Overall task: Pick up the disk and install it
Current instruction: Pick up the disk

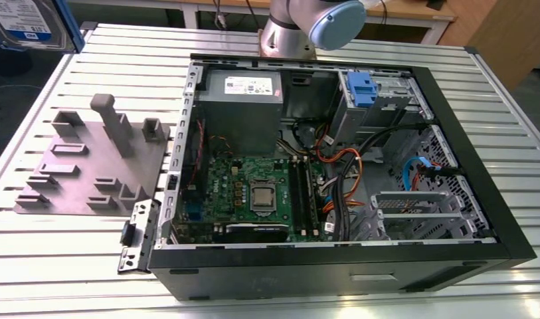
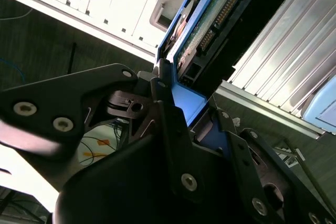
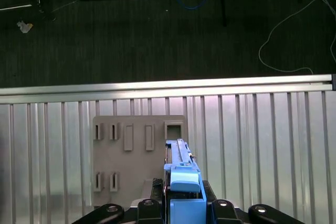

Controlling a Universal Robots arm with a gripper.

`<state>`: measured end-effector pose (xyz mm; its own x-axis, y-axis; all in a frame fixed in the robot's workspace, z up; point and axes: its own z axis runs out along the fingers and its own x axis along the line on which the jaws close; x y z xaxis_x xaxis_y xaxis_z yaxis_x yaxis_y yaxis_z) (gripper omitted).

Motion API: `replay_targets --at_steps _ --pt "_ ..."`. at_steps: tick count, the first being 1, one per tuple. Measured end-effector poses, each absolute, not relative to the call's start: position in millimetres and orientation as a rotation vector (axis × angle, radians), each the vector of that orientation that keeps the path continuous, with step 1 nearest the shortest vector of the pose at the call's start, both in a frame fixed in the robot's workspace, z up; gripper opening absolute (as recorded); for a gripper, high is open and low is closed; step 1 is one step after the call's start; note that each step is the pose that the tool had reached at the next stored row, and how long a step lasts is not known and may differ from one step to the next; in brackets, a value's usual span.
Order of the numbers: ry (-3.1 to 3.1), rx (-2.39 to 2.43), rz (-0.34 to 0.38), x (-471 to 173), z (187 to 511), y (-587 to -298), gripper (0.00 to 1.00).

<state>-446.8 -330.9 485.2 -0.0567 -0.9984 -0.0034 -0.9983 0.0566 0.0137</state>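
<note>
– High at the exterior view's left, off the corner of the slatted table (image 1: pixel 500 119), the disk (image 1: pixel 28 25) hangs with its label facing us, well apart from the open computer case (image 1: pixel 482 219).

– And the gripper (image 2: pixel 189 106), what's it doing?

– It's clamped on the disk. In the second wrist view the dark fingers (image 2: pixel 168 124) pinch the blue bracket (image 2: pixel 184 100) at one end, and the drive's body juts out beyond them. The first wrist view has it edge-on, above the grey fixture plate (image 3: pixel 131 166) lying on the slats.

– How do you reckon it handles?

– Stiff and dense, I'd say. It's a metal slab, heavy for its size, so it won't sag. Held by one end like that, though, the weight will lever against the pads. The plastic frame probably gives a little, and it looks smooth enough to slip.

– Is it fragile?

– I'd judge so. The circuit board (image 2: pixel 202 30) and connector pins (image 2: pixel 226 9) sit bare on one face, and a knock wouldn't do a drive any good.

– So where's the best place to hold it?

– On the bracket's flat sides, as it's held now, and never on the board or the pins.
</note>
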Motion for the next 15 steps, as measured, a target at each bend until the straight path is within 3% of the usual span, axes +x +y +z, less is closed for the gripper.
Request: replay_targets --at_steps 15 --pt "-2.278 2.153 -0.019 -439.4 485.2 -330.9 0.36"
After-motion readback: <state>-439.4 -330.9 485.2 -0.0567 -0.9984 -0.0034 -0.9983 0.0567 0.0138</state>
